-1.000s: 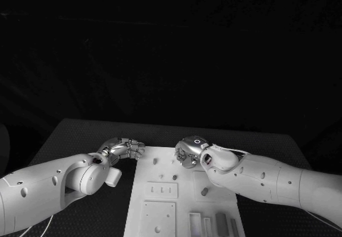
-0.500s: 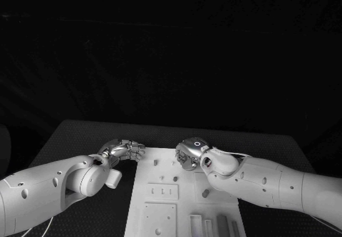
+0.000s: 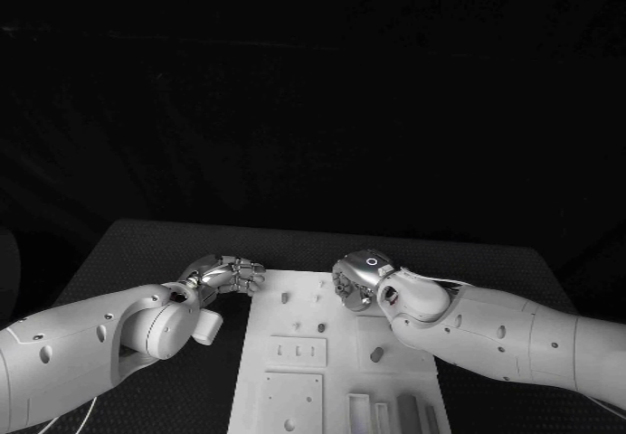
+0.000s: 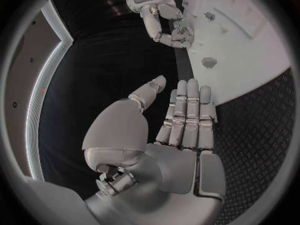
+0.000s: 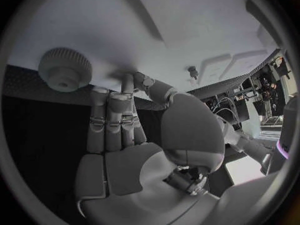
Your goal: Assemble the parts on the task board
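Lower centre of the head view: task board (image 3: 294,380) between left hand (image 3: 230,273) and right hand (image 3: 352,278), both empty, fingers extended together. Just beyond right fingertips (image 5: 127,81), a knurled knob (image 5: 65,68) (untouched) on the board.

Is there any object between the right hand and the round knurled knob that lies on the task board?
Nothing visible stands between them. In the right wrist view the right hand holds nothing, its fingers reach toward the white task board, and the round knurled knob lies just beside the fingertips with only bare board between.
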Robot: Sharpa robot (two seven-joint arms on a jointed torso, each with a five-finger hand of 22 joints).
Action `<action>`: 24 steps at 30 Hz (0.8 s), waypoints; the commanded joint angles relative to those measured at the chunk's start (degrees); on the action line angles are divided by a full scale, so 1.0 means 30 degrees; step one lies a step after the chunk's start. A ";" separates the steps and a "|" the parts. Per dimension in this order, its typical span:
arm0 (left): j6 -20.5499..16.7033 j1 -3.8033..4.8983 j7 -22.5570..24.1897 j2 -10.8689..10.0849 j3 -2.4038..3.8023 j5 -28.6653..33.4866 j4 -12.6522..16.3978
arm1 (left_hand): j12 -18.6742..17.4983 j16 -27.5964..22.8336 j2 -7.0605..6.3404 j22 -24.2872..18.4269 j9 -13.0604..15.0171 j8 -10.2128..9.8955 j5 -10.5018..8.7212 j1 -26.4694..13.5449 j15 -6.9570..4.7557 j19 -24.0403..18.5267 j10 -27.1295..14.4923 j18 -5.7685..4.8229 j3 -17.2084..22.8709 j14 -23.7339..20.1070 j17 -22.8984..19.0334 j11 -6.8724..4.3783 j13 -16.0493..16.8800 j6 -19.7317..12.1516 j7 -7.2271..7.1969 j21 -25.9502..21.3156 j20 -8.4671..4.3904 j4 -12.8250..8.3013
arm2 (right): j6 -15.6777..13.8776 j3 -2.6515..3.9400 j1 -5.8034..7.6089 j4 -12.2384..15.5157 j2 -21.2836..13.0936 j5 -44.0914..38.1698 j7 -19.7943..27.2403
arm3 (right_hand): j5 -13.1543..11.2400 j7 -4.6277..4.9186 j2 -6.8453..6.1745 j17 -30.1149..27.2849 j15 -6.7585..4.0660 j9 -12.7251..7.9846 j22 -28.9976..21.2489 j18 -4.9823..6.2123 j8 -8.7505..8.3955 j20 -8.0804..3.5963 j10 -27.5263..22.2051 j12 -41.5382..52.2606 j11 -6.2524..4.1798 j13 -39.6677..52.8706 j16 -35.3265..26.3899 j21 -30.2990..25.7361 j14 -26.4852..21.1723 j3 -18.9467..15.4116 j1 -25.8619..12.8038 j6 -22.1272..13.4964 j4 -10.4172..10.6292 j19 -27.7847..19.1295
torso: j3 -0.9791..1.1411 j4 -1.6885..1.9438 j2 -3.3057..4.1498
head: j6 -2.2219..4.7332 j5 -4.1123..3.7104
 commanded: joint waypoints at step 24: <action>-0.0078 0.0022 0.0339 0.0071 0.0022 -0.0053 -0.0006 | -0.0139 0.0068 -0.0047 0.0385 0.0077 -0.0107 0.0023 -0.0239 0.0015 -0.0082 -0.0031 0.0323 0.0084 0.0016 0.0037 0.0089 0.0041 0.0021 0.0168 0.0100 -0.0057 -0.0030 | 0.0016 0.0371 0.0257 0.0622 0.0297 -0.0811 -0.0592 | -0.0033 -0.0448 -0.0370 0.0051 -0.0219 0.0469 0.0396 0.0499 0.0220 -0.0164 0.0168 -0.0146 -0.0032 0.0163 0.0258 0.0306 0.0014 0.0367 -0.0002 0.0860 0.0158 0.0072 | -0.0019 0.0047 0.0082 | 0.0130 -0.0038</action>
